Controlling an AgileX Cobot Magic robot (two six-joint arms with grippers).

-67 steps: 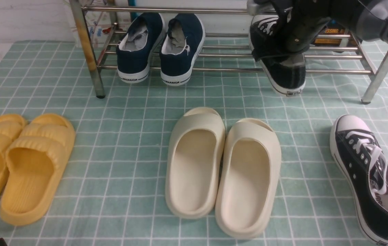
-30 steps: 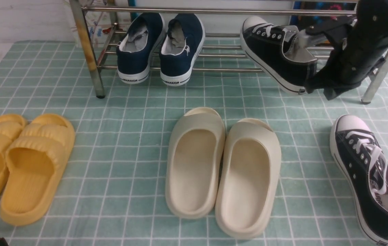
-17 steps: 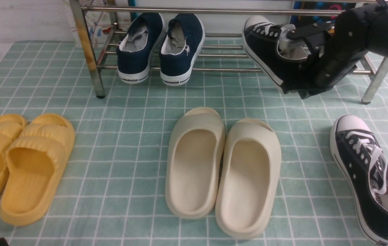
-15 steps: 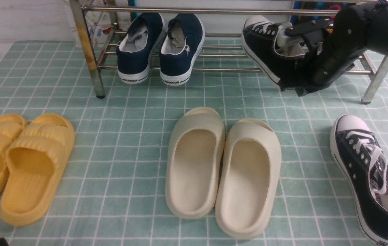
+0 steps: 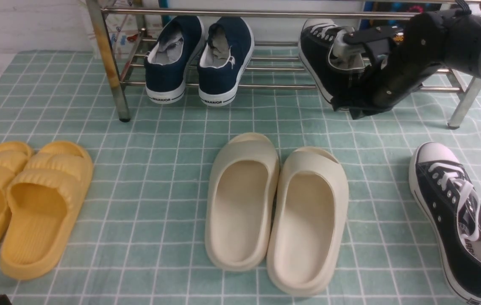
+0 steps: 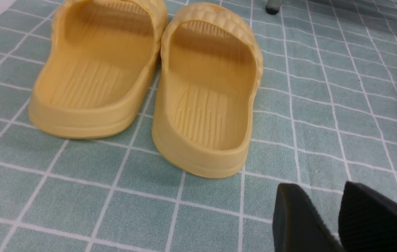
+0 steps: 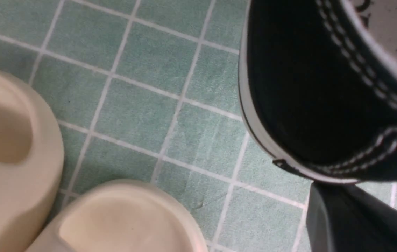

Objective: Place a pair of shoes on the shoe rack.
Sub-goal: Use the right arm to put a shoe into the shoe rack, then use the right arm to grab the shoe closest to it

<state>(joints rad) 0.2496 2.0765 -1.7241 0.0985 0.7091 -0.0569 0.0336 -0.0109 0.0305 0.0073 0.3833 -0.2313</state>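
Checked mat [image 5: 159,140]; right claw [image 5: 357,76] pushes black sneaker [image 5: 320,63] heel (toe over rack [image 5: 265,87]).

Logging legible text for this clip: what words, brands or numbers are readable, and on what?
"WARRIOR": heel strip of the left navy sneaker.
"WARRIOR": heel strip of the right navy sneaker.
Red print inside the near black sneaker: too blurred to read.
Heel patch of the far black sneaker on the shoe rack: unreadable.

navy WARRIOR sneakers [image 5: 172,72] — heels toward camera | cream slides [image 5: 308,220] — side by side | yellow slides [image 5: 41,207], left | green checked cloth [image 5: 159,169]
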